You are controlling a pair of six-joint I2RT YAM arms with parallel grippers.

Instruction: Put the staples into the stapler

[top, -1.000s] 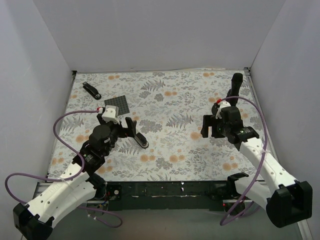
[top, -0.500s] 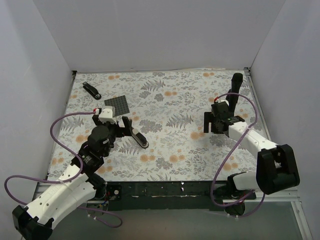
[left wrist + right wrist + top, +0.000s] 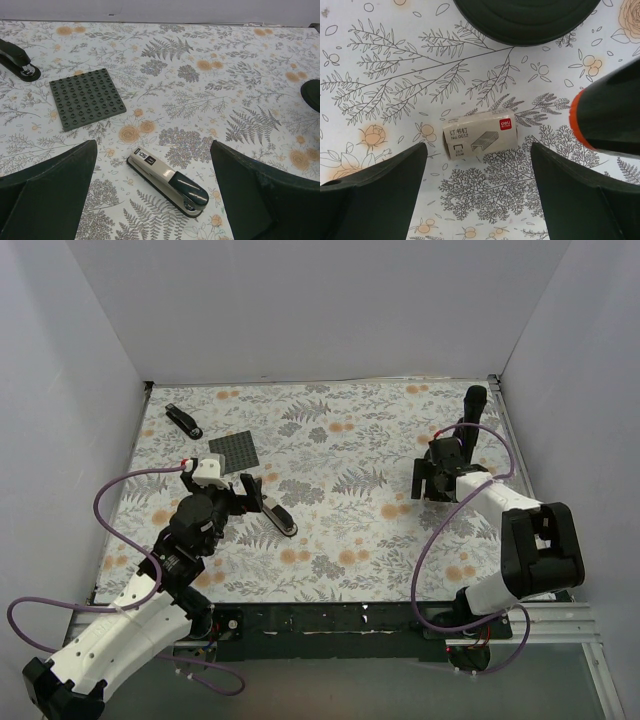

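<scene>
Left hand [image 3: 152,146] spread wide; stapler [image 3: 167,180] lies on surface [image 3: 200,75] between fingers, lower centre of frame. Right hand [image 3: 477,147] also spread; box of staples [image 3: 480,137] lies flat mid-frame between fingers, touching neither.

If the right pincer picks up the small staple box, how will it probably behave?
The staple box looks like thin cardboard, so it may crush under a hard squeeze. It lies flat, so rolling seems unlikely; pushed, it would probably slide easily.
</scene>
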